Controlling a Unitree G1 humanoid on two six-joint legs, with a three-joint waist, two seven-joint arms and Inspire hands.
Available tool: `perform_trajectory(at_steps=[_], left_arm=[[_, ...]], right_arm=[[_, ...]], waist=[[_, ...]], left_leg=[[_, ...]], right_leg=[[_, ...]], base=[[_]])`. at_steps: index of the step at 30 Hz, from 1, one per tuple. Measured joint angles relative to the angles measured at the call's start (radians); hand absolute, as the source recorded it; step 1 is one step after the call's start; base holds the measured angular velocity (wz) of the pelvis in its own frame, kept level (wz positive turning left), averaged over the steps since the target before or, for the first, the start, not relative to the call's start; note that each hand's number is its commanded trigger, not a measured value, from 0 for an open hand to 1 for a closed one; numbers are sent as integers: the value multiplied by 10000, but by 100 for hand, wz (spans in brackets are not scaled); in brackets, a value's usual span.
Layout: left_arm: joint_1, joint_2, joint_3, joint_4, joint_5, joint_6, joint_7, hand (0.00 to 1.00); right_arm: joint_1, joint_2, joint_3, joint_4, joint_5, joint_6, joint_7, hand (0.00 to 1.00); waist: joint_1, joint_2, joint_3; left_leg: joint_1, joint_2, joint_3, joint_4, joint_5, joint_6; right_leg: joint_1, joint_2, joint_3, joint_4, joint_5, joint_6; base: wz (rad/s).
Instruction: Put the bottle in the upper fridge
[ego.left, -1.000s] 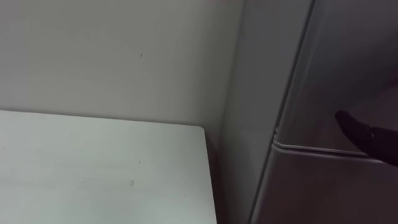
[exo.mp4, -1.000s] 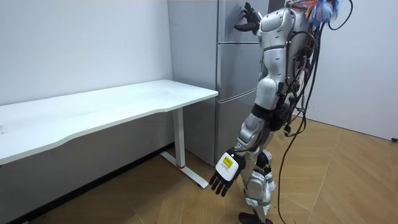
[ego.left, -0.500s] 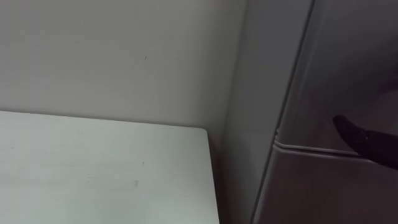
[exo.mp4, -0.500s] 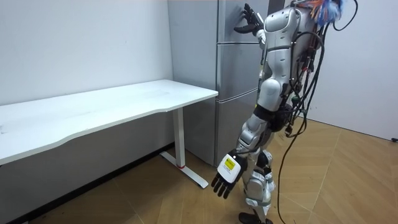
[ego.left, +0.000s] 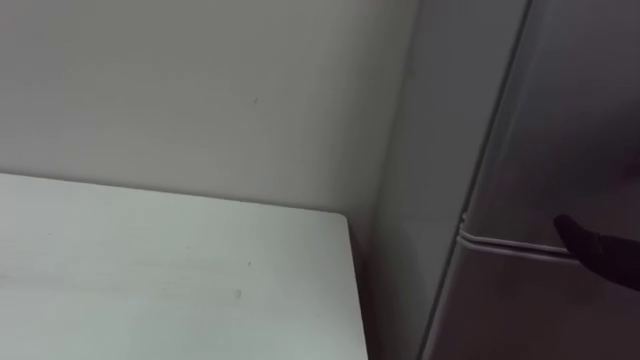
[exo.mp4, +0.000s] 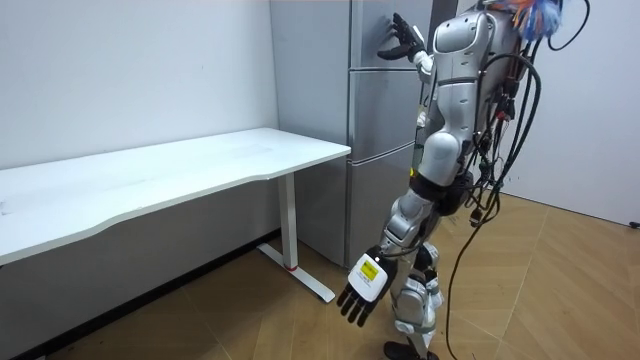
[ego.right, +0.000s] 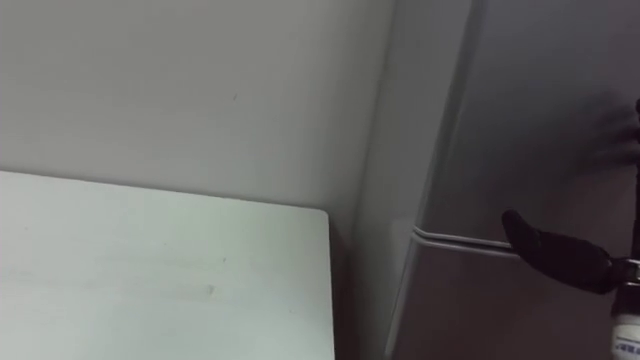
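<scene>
The grey fridge (exo.mp4: 380, 100) stands by the wall, and its upper door (ego.left: 560, 120) is closed above the seam (ego.left: 510, 245). My right hand (exo.mp4: 403, 38) is raised against the upper door, open with spread fingers. One dark finger (ego.left: 595, 250) lies near the seam, and the same finger (ego.right: 560, 258) crosses the door front in the right eye view. My left hand (exo.mp4: 362, 290) hangs low beside my leg, fingers relaxed and holding nothing. I stand right in front of the fridge, on its right in the room view.
A white table (exo.mp4: 180, 170) stands left of the fridge along the wall. Its corner (ego.left: 330, 260) ends a narrow gap short of the fridge side. Wooden floor (exo.mp4: 560, 300) lies open behind me.
My body has leaned slightly toward the room view's right, and the right hand has sunk a little. The eye views have shifted, and the right hand stays at the door.
</scene>
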Motion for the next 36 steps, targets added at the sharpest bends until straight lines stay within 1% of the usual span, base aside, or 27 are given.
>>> perform_trajectory(at_steps=[1, 3, 4, 6, 8, 9, 10, 11, 12, 13, 14, 16, 18, 20, 22, 26, 27, 28, 30, 31, 32, 34, 35, 36], left_arm=[[7, 1, 2, -14, 0, -20, 3, 0], [67, 12, 2, -22, -3, -36, 50, 0], [93, 20, 2, -21, -5, -36, 58, 0], [89, 20, 34, -22, -7, -59, 58, 0], [116, -15, 479, -77, -10, -220, 92, 0], [153, -21, 586, -93, -10, -243, 112, 0], [260, -24, 754, -131, -10, -273, 180, 0], [372, -20, 918, -136, -10, -275, 226, 0], [424, -21, 1007, -139, -10, -276, 235, 0], [492, -17, 1095, -145, -11, -276, 253, 0], [556, -26, 1135, -215, -8, -276, 255, 0], [625, -40, 1189, -433, -1, -282, 260, 0], [603, -58, 1327, -454, -7, -285, 317, 0], [617, -150, 1481, -525, -8, -286, 376, 0], [616, -207, 1552, -528, -5, -285, 420, 0], [601, -261, 1543, -630, -8, -285, 426, 0], [590, -261, 1539, -639, -13, -286, 426, 0], [532, -264, 1525, -639, -37, -286, 426, 0], [485, -291, 1440, -639, -133, -287, 422, 0], [448, -300, 1395, -639, -226, -287, 421, 0], [420, -291, 1324, -648, -301, -287, 423, 0], [392, -292, 1221, -649, -449, -285, 423, 0], [423, -292, 1145, -669, -555, -284, 422, 0], [436, -294, 1137, -727, -614, -284, 422, 0]], right_arm=[[2, 0, -42, 207, 3, 0, -83, 0], [4, 3, -50, 611, 49, 26, -306, 0], [4, 3, -87, 936, 102, 126, -451, 0], [45, 2, -354, 1316, 575, 384, -582, 0], [142, -3, -1037, 1959, 1637, 996, -830, 0], [162, -3, -1195, 2063, 1820, 1094, -920, 0], [248, -2, -1475, 2104, 2302, 1202, -1120, 0], [291, -4, -1697, 2106, 2839, 1214, -1293, 0], [300, -4, -1805, 2106, 3044, 1215, -1384, 0], [305, -6, -2021, 2112, 3453, 1216, -1540, 0], [319, -6, -2201, 2114, 3740, 1220, -1725, 0], [415, -9, -2477, 2123, 4299, 1219, -1950, 0], [578, -7, -2700, 2354, 5122, 1230, -2121, 0], [896, -4, -2785, 2449, 5990, 1337, -2487, 0], [1116, -2, -2792, 2456, 6398, 1377, -2733, 0], [1650, 20, -2905, 2518, 6681, 1377, -3095, 0], [1656, 26, -2909, 2597, 6704, 1376, -3159, 0], [1665, 51, -2923, 2770, 6778, 1376, -3299, 0], [1745, 109, -2929, 2829, 6947, 1376, -3508, 0], [1867, 127, -2929, 2899, 7113, 1370, -3564, 0], [2023, 189, -2920, 3030, 7238, 1359, -3589, 0], [2109, 419, -2920, 3152, 7471, 1359, -3754, 0], [2210, 616, -2919, 3246, 7496, 1345, -3825, 0], [2299, 702, -2919, 3357, 7496, 1335, -3822, 0]], waist=[[-35, -3, -1], [-119, -33, -23], [-150, -48, -33], [-182, -52, -42], [-244, -45, -67], [-254, -14, -68], [-341, 15, -104], [-458, 97, -101], [-515, 112, -102], [-645, 194, -90], [-753, 233, -69], [-807, 278, -56], [-849, 278, -46], [-954, 256, -43], [-977, 224, -23], [-1057, 160, 7], [-1066, 148, 4], [-1065, 121, 19], [-1066, 125, 27], [-1094, 173, 50], [-1071, 184, 60], [-1044, 156, 42], [-1065, 196, 52], [-1058, 184, 44]], left_leg=[[-2, -29, -18, -11, 11, 20], [-7, -59, -63, -48, 9, 17], [-13, -71, -65, -50, 15, 28], [-66, -115, -147, -50, 22, 45], [-173, -175, -224, -69, 91, 169], [-181, -186, -224, -78, 94, 174], [-168, -188, -224, -114, 98, 182], [-149, -191, -219, -166, 106, 190], [-141, -196, -206, -195, 108, 191], [-140, -197, -194, -218, 108, 189], [-143, -197, -177, -244, 108, 188], [-134, -196, -89, -319, 113, 178], [-61, -197, -85, -412, 135, 141], [43, -197, -79, -495, 137, 108], [92, -197, 6, -522, 116, 68], [63, -184, 10, -524, 62, 3], [34, -182, 12, -524, 61, 2], [-13, -182, 19, -524, 62, 0], [-29, -182, 19, -529, 62, 0], [-28, -177, 16, -534, 61, 0], [-22, -174, -1, -545, 59, 1], [-29, -174, 5, -560, 54, 7], [-33, -174, 4, -575, 54, 8], [-22, -174, 1, -588, 55, 9]], right_leg=[[-4, -7, 76, -82, 23, 34], [-22, -33, 79, -87, 43, 52], [-24, -65, 59, -82, 51, 54], [-49, -69, 52, -96, 49, 57], [-133, -131, 76, -101, 32, 84], [-141, -125, 83, -105, 20, 104], [-112, -119, 91, -101, 15, 110], [-106, -136, 115, -87, 5, 123], [-119, -144, 130, -78, -4, 136], [-130, -138, 156, -79, -23, 159], [-154, -124, 247, -84, -38, 179], [-204, -52, 381, -97, -54, 195], [-180, -35, 386, -102, -63, 190], [-125, -7, 437, -83, -148, 188], [-138, 13, 597, -71, -215, 173], [-212, 19, 685, -68, -288, 170], [-210, 20, 685, -65, -288, 170], [-258, 22, 691, -68, -287, 168], [-277, 24, 687, -70, -287, 168], [-278, 27, 610, -88, -288, 169], [-310, 22, 556, -89, -293, 170], [-335, 20, 494, -80, -301, 170], [-327, 36, 457, -99, -300, 170], [-312, 38, 457, -107, -300, 170]], base=[[6], [9], [6], [11], [13], [0], [0], [0], [0], [-4], [-5], [-11], [-7], [0], [-12], [-6], [-3], [0], [0], [7], [5], [0], [0], [0]])
